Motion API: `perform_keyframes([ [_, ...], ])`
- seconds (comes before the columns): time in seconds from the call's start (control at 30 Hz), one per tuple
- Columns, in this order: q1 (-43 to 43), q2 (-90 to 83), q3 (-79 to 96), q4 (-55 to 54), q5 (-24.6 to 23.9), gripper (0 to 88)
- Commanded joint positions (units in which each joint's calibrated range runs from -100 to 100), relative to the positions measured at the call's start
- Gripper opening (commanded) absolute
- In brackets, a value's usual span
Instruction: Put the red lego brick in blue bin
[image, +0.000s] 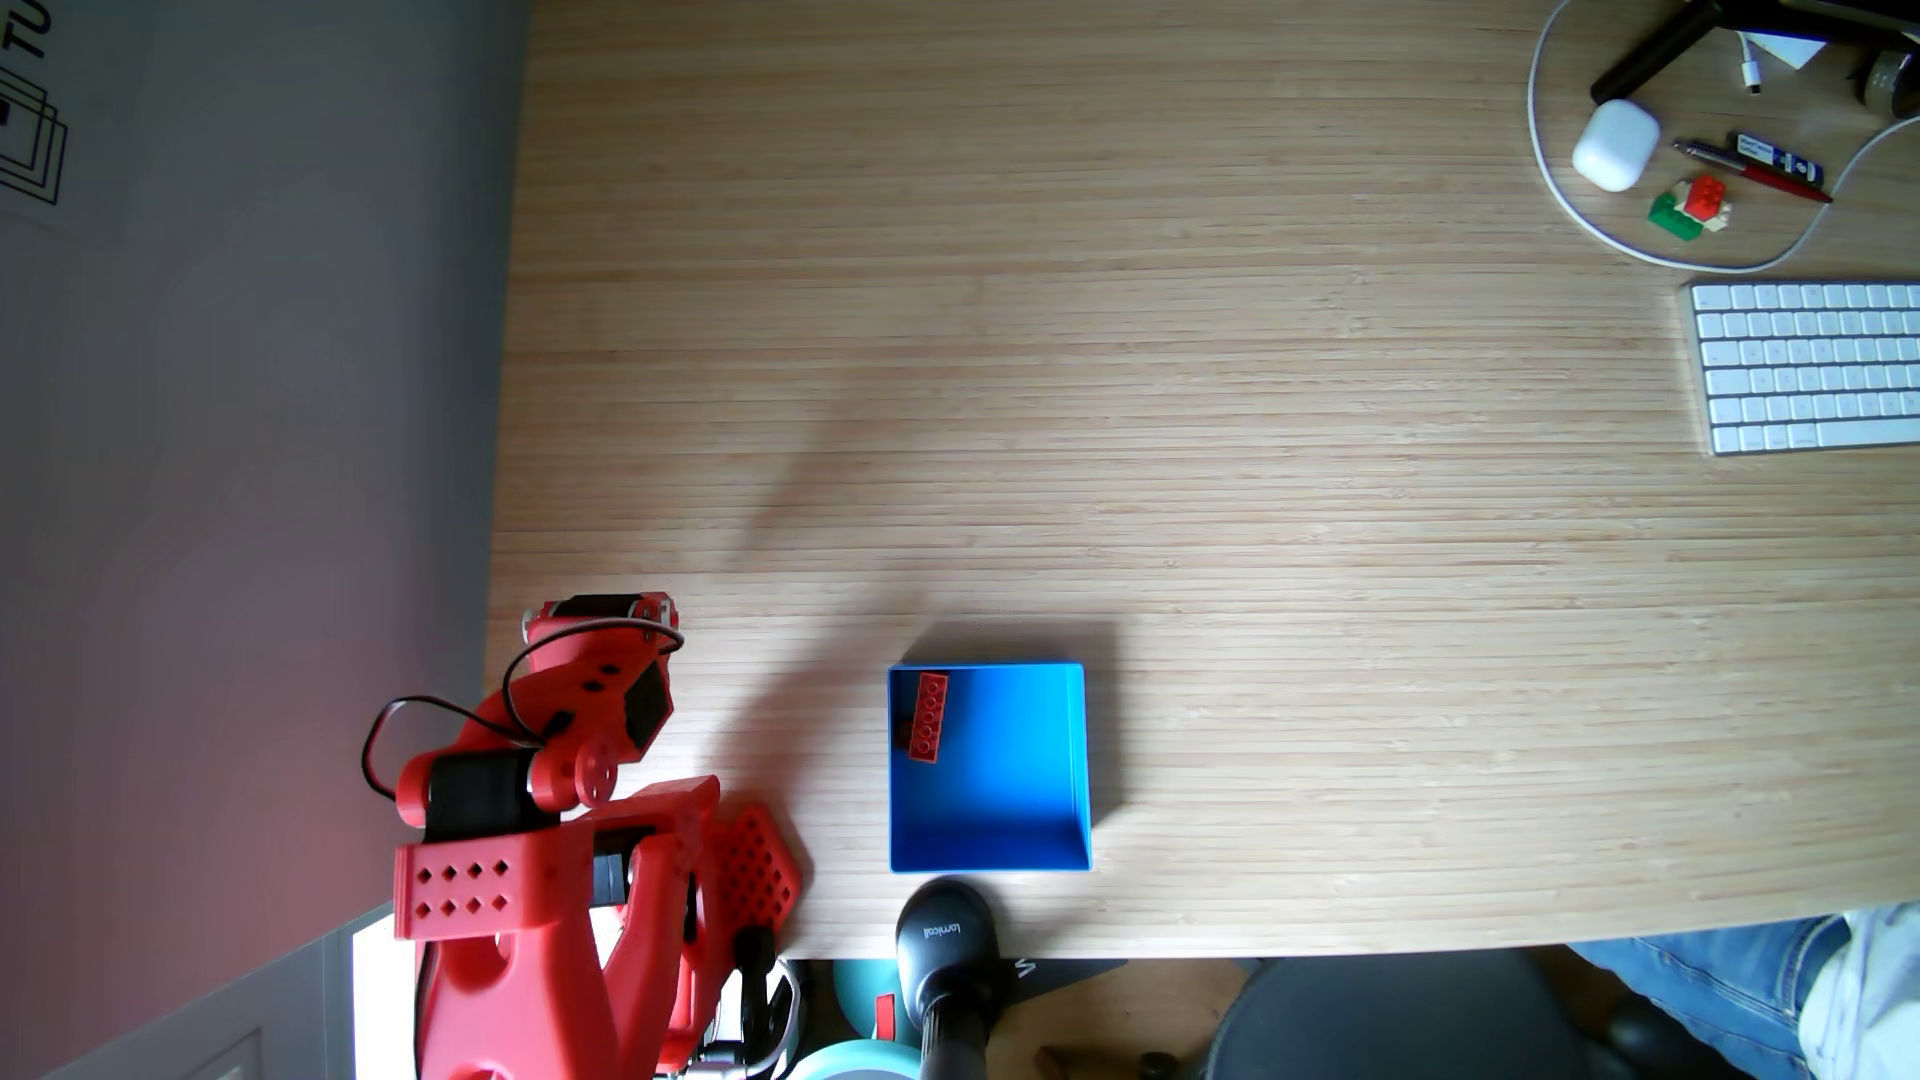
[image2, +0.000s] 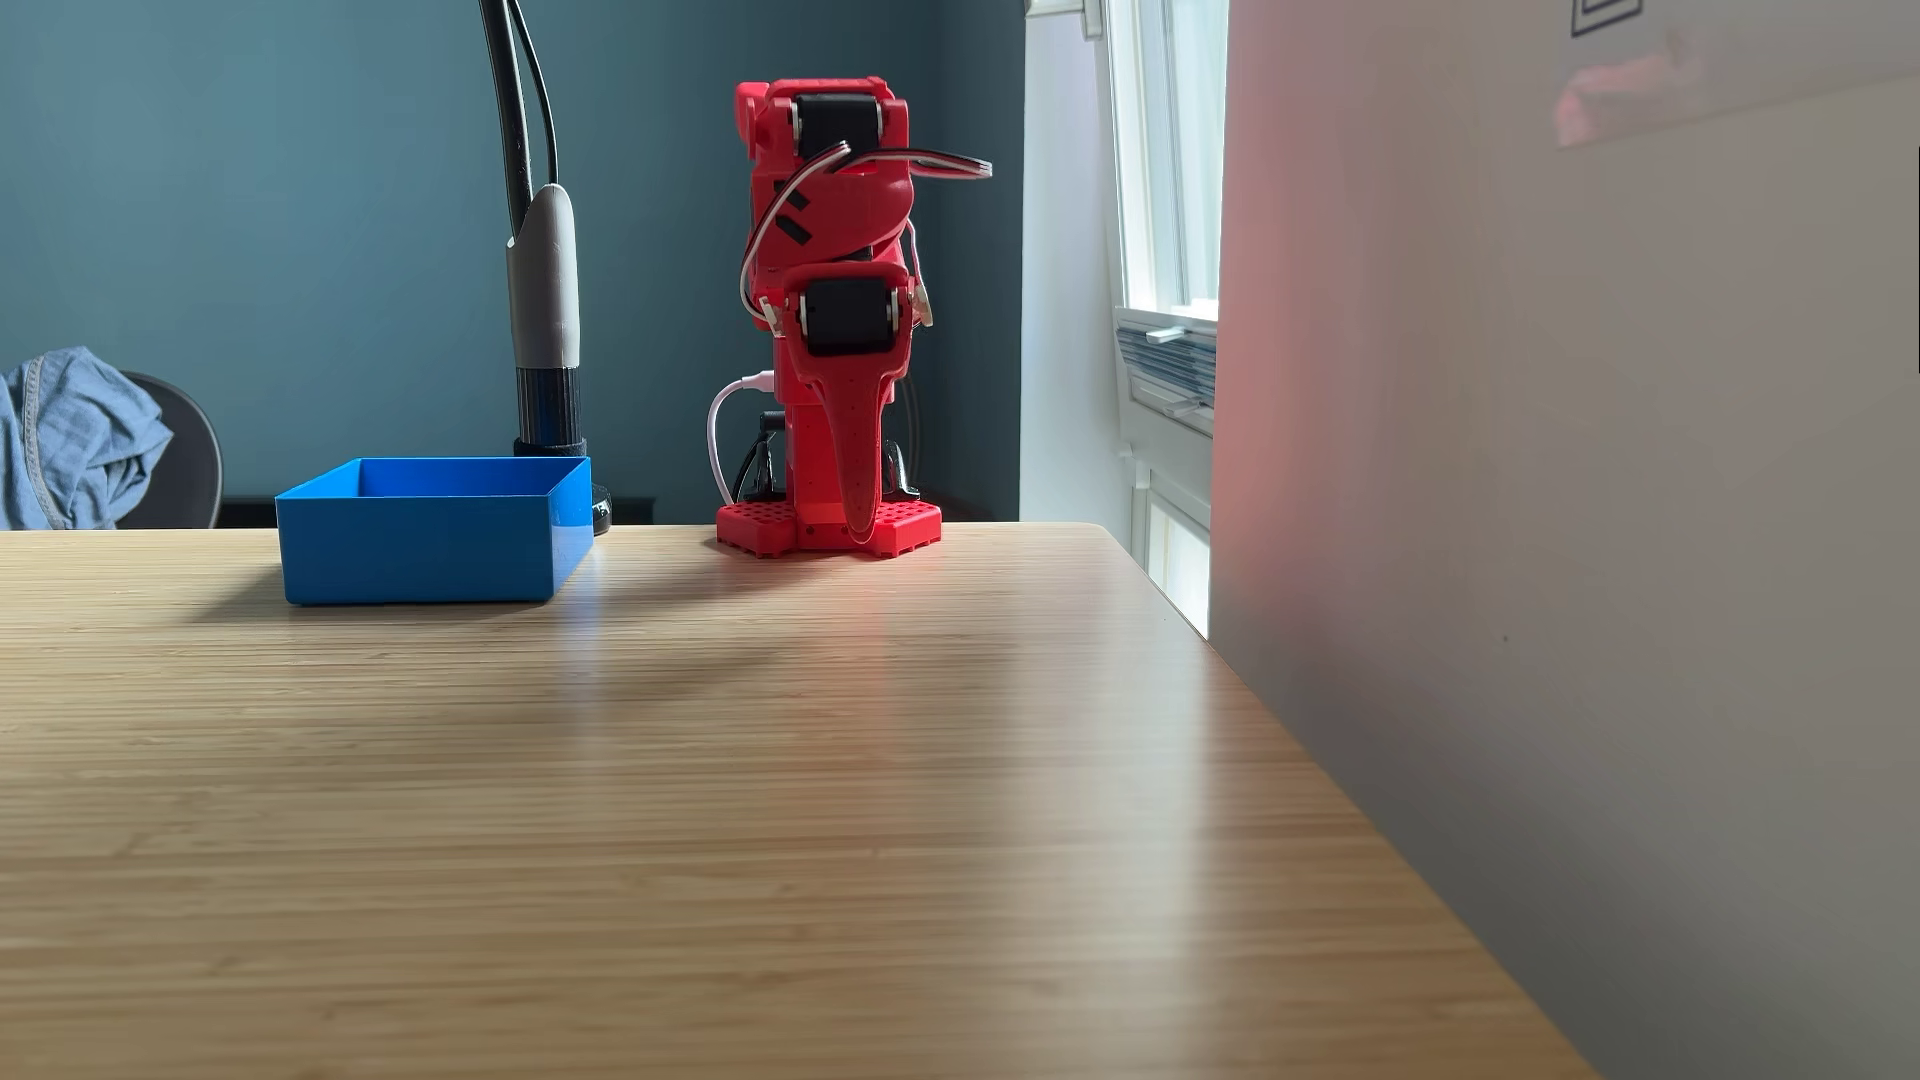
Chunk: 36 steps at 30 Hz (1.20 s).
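Observation:
The red lego brick (image: 927, 717) lies inside the blue bin (image: 997, 800), close to the bin's upper-left corner in a fixed view from above. In the low fixed view the blue bin (image2: 416, 550) stands on the table left of the arm, and its wall hides the brick. The red arm (image: 582, 727) is folded back over its base, well left of the bin. My gripper (image2: 862, 524) hangs straight down in front of the base, its fingers together, holding nothing.
A black stand base (image: 945, 935) sits at the table edge just below the bin. At the far right are a white keyboard (image: 1808, 363), a small lego cluster (image: 1688, 203), a white case (image: 1614, 145) and pens. A wall runs beside the arm. A person's leg (image: 1745, 976) shows bottom right.

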Motion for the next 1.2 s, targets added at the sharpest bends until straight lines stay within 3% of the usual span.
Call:
perform_keyframes([
  [0.0, -0.4, -7.1, 3.9, -1.5, 0.6, 0.0],
  [1.17, -1.3, -30.8, 23.0, -2.1, 0.1, 0.0],
])
